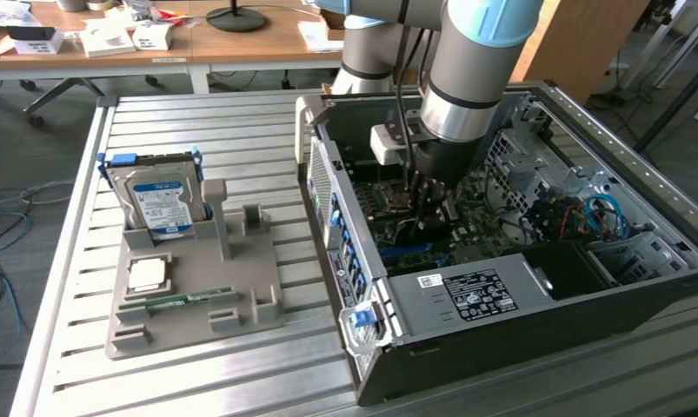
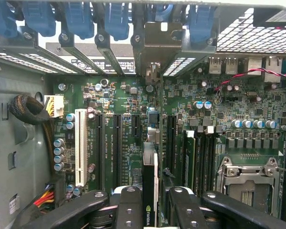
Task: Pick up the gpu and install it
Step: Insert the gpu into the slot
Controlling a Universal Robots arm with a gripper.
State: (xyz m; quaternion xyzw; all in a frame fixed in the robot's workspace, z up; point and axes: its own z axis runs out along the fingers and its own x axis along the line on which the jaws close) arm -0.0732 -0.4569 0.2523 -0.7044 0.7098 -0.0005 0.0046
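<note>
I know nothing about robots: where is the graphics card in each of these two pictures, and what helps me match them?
Exterior view: the gpu sits at the gripper, inside the open computer case.
Wrist view: the gpu stands edge-on between the black fingers, over the expansion slots.
Shared landmark: the green motherboard.

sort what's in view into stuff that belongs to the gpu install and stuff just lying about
Part of the job:
- gpu, gripped edge-on
- gripper, shut on the card inside the case
- open computer case
- motherboard

Just lying about:
- hard drive, standing in the grey holder
- RAM stick, on the holder
- square chip, on the holder
</note>
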